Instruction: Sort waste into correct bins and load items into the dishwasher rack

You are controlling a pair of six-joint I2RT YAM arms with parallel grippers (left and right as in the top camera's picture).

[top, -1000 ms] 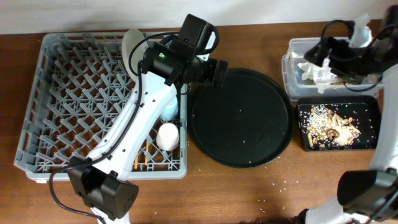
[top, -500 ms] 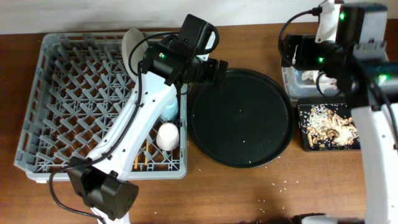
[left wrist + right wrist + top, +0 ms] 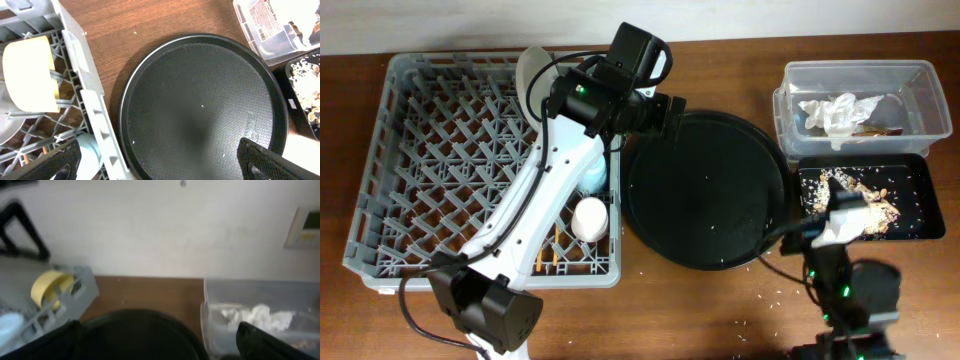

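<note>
The grey dishwasher rack (image 3: 370, 180) holds an upright white plate (image 3: 532, 75), a light-blue cup (image 3: 592, 177), a pink-white cup (image 3: 588, 218) and chopsticks (image 3: 548, 252). The left wrist view shows a yellow bowl (image 3: 27, 75) in the rack. My left gripper (image 3: 665, 112) is open and empty over the left edge of the round black tray (image 3: 710, 190). White tissue (image 3: 837, 112) lies in the clear tub (image 3: 920, 80). Food scraps (image 3: 865, 195) lie in the black rectangular tray (image 3: 915, 232). My right gripper (image 3: 832, 215) is raised at the front right, open and empty (image 3: 160, 340).
Rice-like crumbs (image 3: 775, 297) are scattered on the wooden table in front of the round tray. The round tray holds only a few specks. The right arm's base (image 3: 850, 300) stands at the front right edge.
My right arm has pulled back from above the clear tub to the front right of the table. The tissue now lies in the tub. The left arm has not moved.
</note>
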